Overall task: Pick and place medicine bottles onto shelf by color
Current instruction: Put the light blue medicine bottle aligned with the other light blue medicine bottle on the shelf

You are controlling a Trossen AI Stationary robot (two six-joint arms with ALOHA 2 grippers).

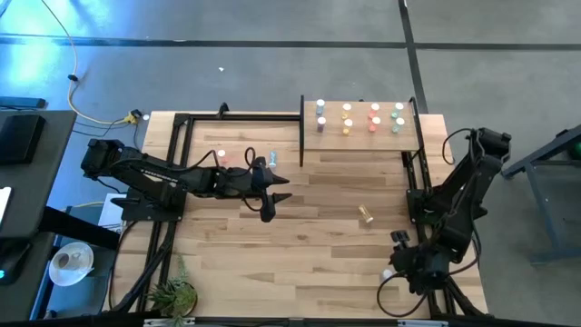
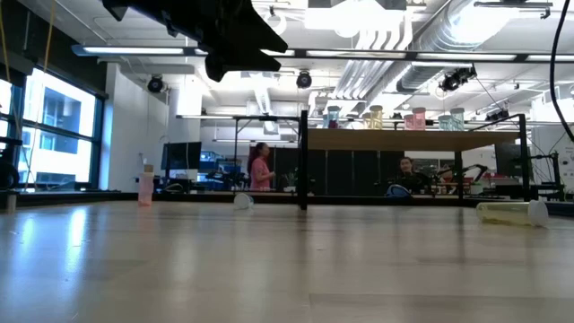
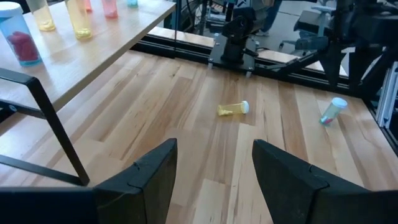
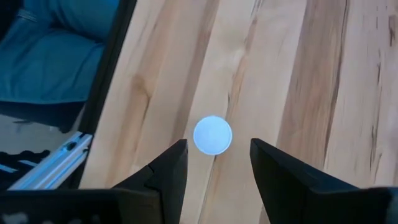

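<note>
Hovering my right gripper, fingers apart and empty, over a white-capped bottle, probably standing upright; I descend straight so the fingers straddle it evenly.

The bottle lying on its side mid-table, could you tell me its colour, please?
Yellow body with a white cap; the left wrist view shows it best.

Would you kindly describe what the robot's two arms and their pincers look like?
Both arms are dark, nearly black, built of chunky jointed segments with matte housings. The left arm ends in the left pincer, two broad, flat black fingers with angled inner faces. The right arm carries the right pincer of the same two-finger shape. No markings are visible.
</note>
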